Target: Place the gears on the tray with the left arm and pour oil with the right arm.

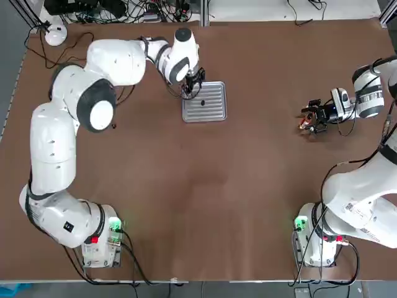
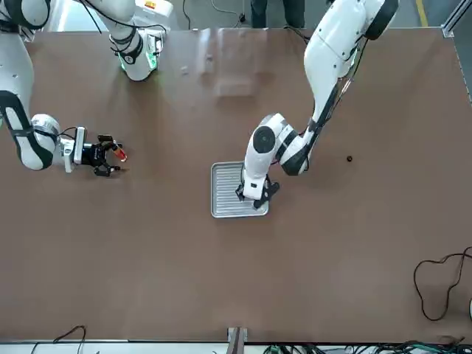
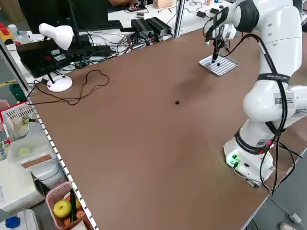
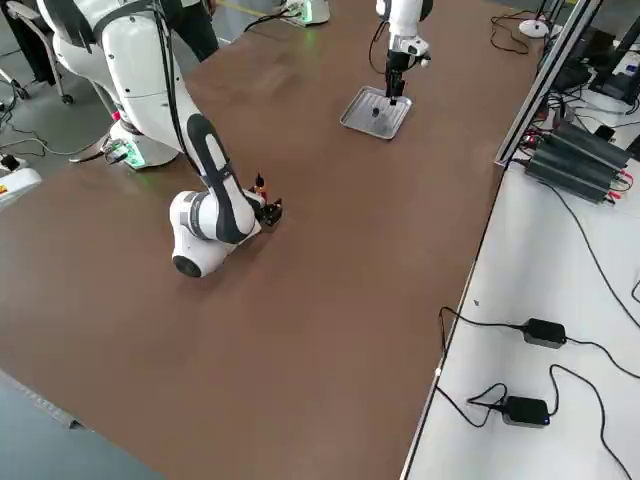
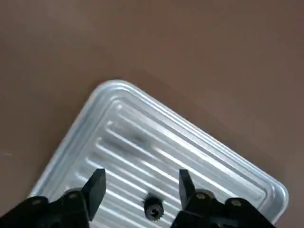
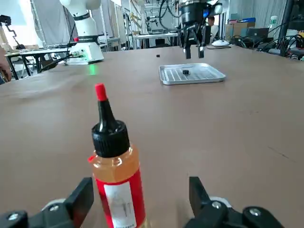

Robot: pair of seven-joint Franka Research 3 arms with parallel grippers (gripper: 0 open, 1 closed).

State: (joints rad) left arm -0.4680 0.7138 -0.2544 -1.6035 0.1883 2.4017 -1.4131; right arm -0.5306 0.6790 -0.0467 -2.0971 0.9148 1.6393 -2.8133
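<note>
Oil bottle [image 6: 115, 176] upright between right pincer [image 6: 140, 197] fingers; tray [image 5: 118, 102] holds gear [image 5: 153, 207].

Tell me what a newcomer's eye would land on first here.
Probably the left gripper, open just above the tray at the table's far middle, with one gear lying on the ribs between its fingers. Next, the oil bottle standing upright between the right gripper's open fingers, out at the robot's right. A second gear sits alone on the bare table, left of the tray.
</note>
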